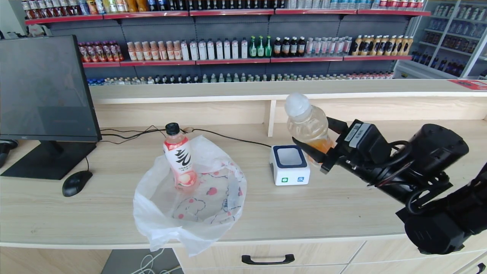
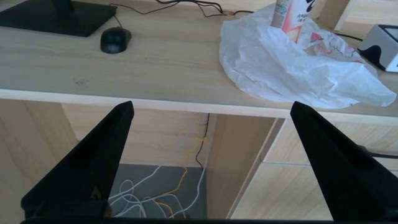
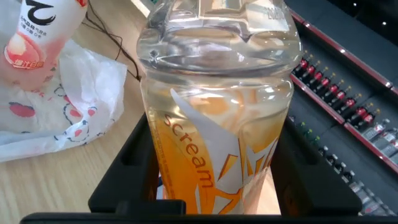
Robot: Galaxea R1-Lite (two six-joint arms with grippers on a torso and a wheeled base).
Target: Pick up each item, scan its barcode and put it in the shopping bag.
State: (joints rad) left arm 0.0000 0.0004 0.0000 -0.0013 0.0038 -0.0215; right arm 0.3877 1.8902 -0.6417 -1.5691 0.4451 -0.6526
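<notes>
My right gripper (image 1: 312,132) is shut on an orange drink bottle (image 1: 306,120) with a pale cap. It holds the bottle tilted above the counter, just right of and behind the white barcode scanner (image 1: 289,164). In the right wrist view the bottle (image 3: 217,106) sits between the black fingers (image 3: 127,162). A pink bottle (image 1: 179,160) with a black cap stands upright inside the translucent shopping bag (image 1: 190,207). My left gripper (image 2: 211,162) is open with nothing in it, low in front of the counter's edge, facing the bag (image 2: 292,62).
A monitor (image 1: 43,87) and a mouse (image 1: 76,182) sit on the counter's left, with cables running behind the bag. A raised ledge (image 1: 266,91) borders the back of the counter. Drawers (image 1: 268,259) lie under the front edge. Bare counter lies right of the scanner.
</notes>
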